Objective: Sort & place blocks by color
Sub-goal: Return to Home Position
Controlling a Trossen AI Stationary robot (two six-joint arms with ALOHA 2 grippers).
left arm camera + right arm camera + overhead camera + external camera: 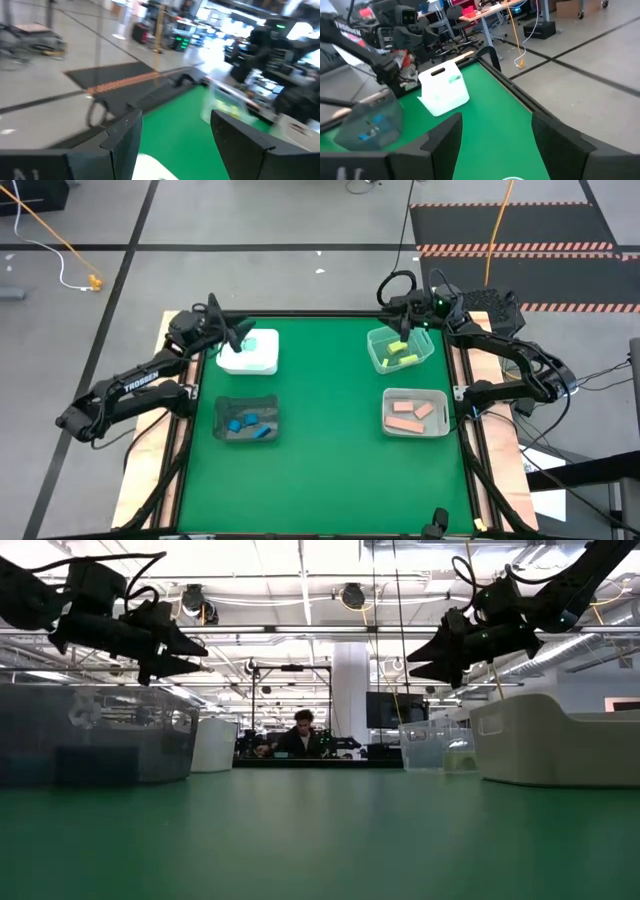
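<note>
- four trays on the table (330, 380), two along each side.
- far left tray (262, 364) holds a single block (254, 340); near left tray (222, 406) holds the left blocks (252, 420).
- far right tray (426, 356) holds the far right blocks (404, 358); near right tray (390, 430) holds the near right blocks (404, 421).

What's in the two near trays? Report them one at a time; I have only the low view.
Observer: The near left tray holds blue blocks.
Operator: Now the other one.
Observer: The near right tray holds pink blocks.
Operator: Give me the far right tray too.
Observer: The far right tray holds yellow-green blocks.
</note>
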